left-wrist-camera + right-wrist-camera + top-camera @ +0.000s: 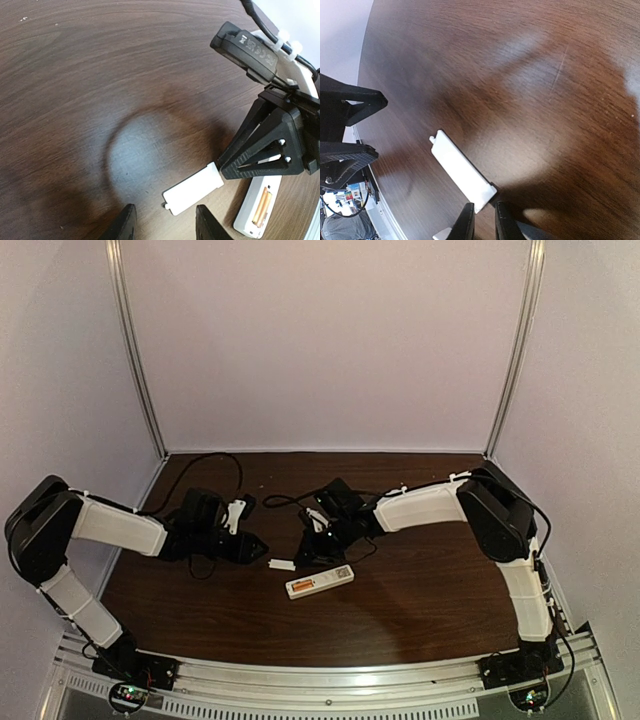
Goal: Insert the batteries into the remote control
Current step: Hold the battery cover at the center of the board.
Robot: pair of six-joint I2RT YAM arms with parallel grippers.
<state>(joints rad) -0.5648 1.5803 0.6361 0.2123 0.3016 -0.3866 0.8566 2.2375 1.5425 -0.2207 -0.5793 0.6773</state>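
The white remote control (320,582) lies back up on the table, with the orange batteries (303,587) in its open bay. In the left wrist view the remote (250,212) is at the lower right and the batteries (263,205) show as orange cells in the bay. A small white cover plate (282,564) lies just left of the remote. My right gripper (485,226) is shut on one end of the cover plate (461,169). My left gripper (167,227) is open and empty, its jaws astride the cover plate's (193,189) near end without touching it.
The right gripper's black fingers (262,150) and wrist camera (247,47) fill the right side of the left wrist view. The left gripper's fingers (347,127) show at the left edge of the right wrist view. Black cables (215,465) lie at the back.
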